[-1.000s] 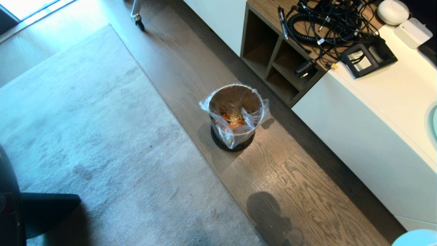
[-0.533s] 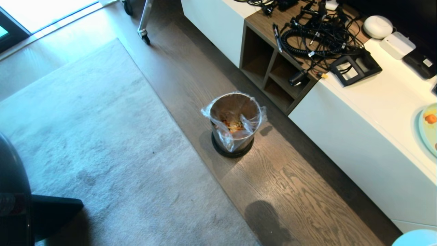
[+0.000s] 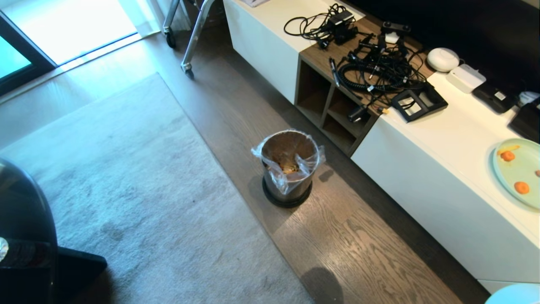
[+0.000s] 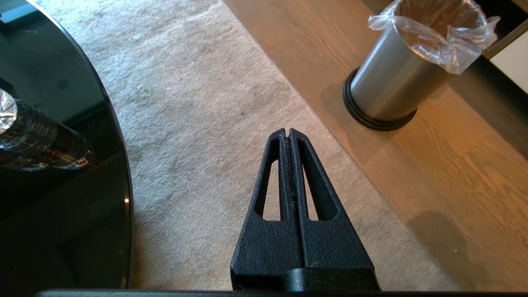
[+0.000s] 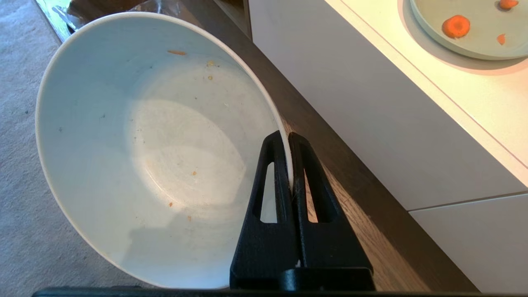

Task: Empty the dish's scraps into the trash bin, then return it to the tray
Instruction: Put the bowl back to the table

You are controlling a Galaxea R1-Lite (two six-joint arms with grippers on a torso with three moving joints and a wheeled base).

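My right claw (image 5: 288, 136) is clamped on the rim of the emptied dish (image 5: 144, 144), scraps (image 3: 289, 169) sit in the bin (image 3: 288, 169) on the floor, tray in view, so the dish goes up toward the white surface (image 5: 412, 123) alongside me, left claw (image 4: 288, 132) shut, empty.

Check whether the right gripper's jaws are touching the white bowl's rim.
Touching. The right wrist view shows the right gripper with its jaws pinched shut on the rim of the white bowl, one inside, one outside.
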